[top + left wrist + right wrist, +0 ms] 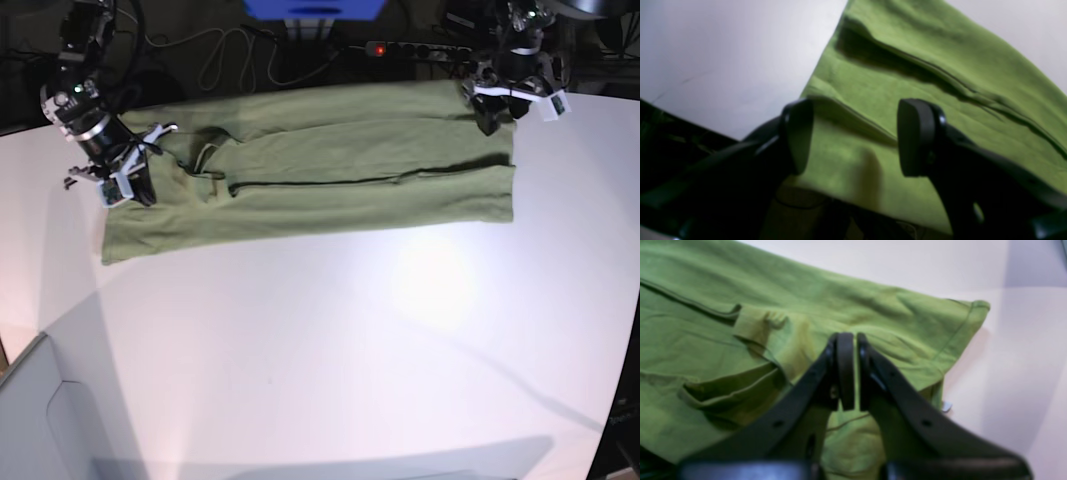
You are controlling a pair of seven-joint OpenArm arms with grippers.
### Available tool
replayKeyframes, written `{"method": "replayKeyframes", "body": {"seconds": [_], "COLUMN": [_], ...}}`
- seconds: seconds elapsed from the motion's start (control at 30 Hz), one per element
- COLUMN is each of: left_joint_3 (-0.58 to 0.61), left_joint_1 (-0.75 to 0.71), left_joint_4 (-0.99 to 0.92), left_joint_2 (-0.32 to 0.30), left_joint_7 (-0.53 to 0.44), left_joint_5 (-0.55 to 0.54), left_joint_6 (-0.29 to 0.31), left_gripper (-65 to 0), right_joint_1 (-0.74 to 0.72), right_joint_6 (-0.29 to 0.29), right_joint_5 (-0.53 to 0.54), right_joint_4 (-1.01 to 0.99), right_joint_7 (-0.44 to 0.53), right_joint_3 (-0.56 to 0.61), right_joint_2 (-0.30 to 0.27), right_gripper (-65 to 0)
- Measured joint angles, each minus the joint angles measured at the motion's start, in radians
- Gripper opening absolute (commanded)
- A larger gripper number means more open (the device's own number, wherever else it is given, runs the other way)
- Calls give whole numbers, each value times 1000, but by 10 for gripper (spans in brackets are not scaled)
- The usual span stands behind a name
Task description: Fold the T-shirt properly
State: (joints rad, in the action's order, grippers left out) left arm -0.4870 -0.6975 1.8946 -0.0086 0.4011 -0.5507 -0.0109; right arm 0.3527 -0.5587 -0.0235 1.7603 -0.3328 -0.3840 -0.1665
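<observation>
You are looking at the T-shirt (330, 175) lying as a long green band across the far part of the white table (330, 350), already folded lengthwise so that overlapping layers are running from left to right, with a dark seam-like fold line showing along its middle. In the base view your right gripper (132, 185) is sitting at the shirt's left end, over the edge of the cloth beside the folded-in sleeve, and your left gripper (492, 112) is hanging at the far right corner of the shirt. From the right wrist camera the right gripper (851, 370) is showing its two black fingers pressed together, with only a thin sliver between the pads; green cloth is filling the view behind and below them, but you cannot tell whether any fabric is caught in that sliver. From the left wrist camera the left gripper (855, 136) is standing with its fingers spread wide apart, a folded edge of the T-shirt (940, 86) passing between and beyond them, and nothing is pinched there. A power strip (415, 48) with a red light is lying beyond the table's far edge.
</observation>
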Motion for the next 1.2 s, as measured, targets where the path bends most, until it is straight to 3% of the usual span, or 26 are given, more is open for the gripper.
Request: {"method": "replayKeyframes", "body": {"seconds": [0.77,0.83,0.97,1.2], "left_joint_3": [-42,-42,-42,-41], "left_joint_1": [50,50,56,80], "left_joint_4": [-87,-87,-87,-128], "left_joint_2": [-8,-8,-8,-8], "left_joint_7": [0,0,0,-2], "left_joint_5": [4,4,4,0], "left_joint_6": [-3,-3,0,8], "left_gripper": [-273,-315,-514,-530], "right_joint_1": [0,0,0,0], "right_joint_6": [0,0,0,0], "right_joint_5": [0,0,0,0], "right_joint_4": [-2,-2,-2,-2], "right_joint_7": [0,1,1,1], "right_joint_3": [1,1,1,1], "right_joint_2": [0,0,0,0], "right_gripper": [-645,-645,-645,-645]}}
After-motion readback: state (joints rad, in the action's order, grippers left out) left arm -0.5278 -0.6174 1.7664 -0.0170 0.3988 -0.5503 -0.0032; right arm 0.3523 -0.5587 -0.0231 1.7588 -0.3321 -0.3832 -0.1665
